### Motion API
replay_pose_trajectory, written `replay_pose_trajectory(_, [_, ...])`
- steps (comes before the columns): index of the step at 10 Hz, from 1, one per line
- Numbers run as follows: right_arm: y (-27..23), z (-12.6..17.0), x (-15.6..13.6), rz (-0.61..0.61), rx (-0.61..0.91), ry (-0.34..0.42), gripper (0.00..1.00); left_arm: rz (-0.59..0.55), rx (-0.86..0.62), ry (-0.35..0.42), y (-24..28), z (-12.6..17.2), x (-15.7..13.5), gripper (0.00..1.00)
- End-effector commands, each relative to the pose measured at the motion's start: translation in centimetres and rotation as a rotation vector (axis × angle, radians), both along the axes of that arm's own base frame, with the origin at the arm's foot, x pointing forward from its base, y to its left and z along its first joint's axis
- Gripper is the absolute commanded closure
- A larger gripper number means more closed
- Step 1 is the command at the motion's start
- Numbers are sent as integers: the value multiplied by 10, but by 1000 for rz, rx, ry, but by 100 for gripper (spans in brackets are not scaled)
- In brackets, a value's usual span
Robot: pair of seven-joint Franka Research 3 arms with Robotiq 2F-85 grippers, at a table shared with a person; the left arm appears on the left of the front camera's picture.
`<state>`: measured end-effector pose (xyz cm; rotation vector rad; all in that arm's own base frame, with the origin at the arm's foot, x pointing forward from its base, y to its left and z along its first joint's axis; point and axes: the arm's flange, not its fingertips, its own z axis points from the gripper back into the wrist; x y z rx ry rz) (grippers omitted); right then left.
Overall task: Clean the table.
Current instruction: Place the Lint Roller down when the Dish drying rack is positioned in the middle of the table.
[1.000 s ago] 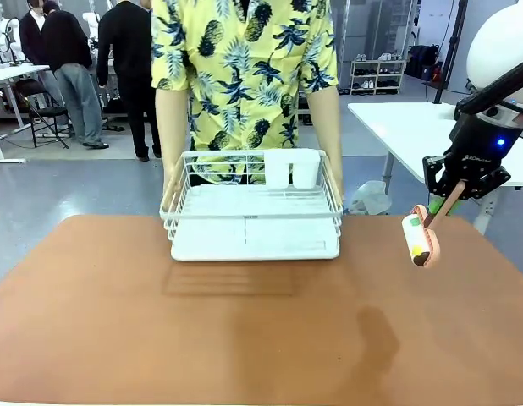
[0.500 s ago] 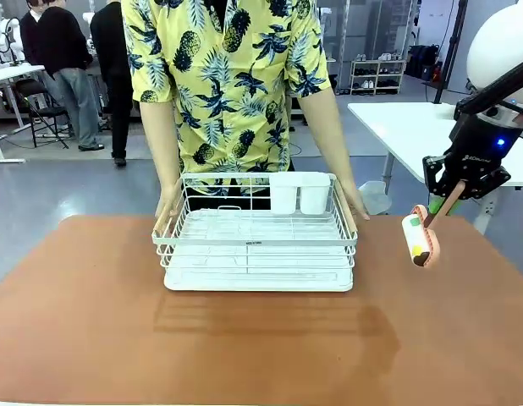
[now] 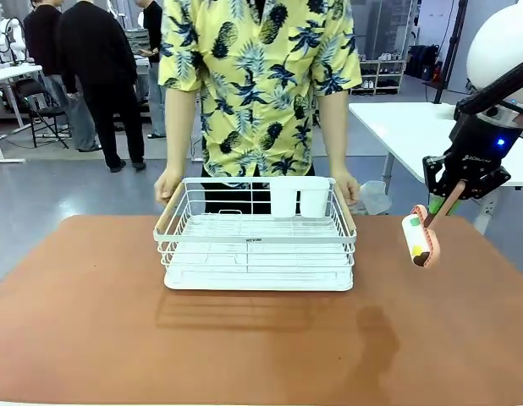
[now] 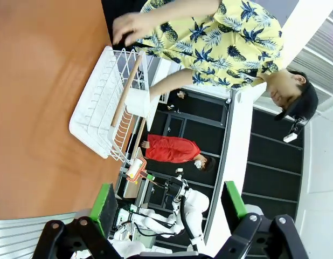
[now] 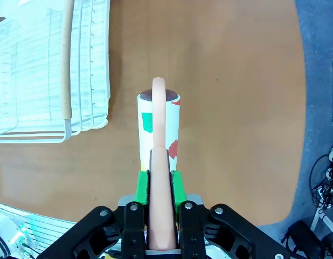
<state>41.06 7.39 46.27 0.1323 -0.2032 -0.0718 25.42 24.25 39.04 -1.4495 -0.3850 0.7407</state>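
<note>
The wide reddish-brown matte table (image 3: 101, 330) spans the foreground. Right gripper (image 3: 439, 210) clamps the pink handle of a white patterned lint roller (image 3: 421, 239) above its right side. Left gripper (image 4: 169, 208) gapes wide. Farther off, a person's hands (image 3: 167, 184) grip the white wire rack (image 3: 257, 245) standing on the table.

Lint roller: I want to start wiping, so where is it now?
The lint roller hangs above the table's right edge, clamped in the right pincer, right of the white rack.

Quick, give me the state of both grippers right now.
Left gripper: open, holding nothing.
Right gripper: closed on the lint roller handle, above the table.
</note>
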Motion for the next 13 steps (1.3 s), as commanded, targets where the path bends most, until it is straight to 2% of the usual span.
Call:
replay_pose_trajectory(1, [2,3,-1,-1,5,-5,79,-16,8,-17,2,0,-4,0])
replay_pose_trajectory(10, [0,0,0,0,0,0,79,-16,8,-17,2,0,-4,0])
replay_pose_trajectory(11, [-5,2,9,-174,49,2,79,-16,8,-17,2,0,-4,0])
replay_pose_trajectory(13, [-14,8,27,-727,123,-107,79,-16,8,-17,2,0,-4,0])
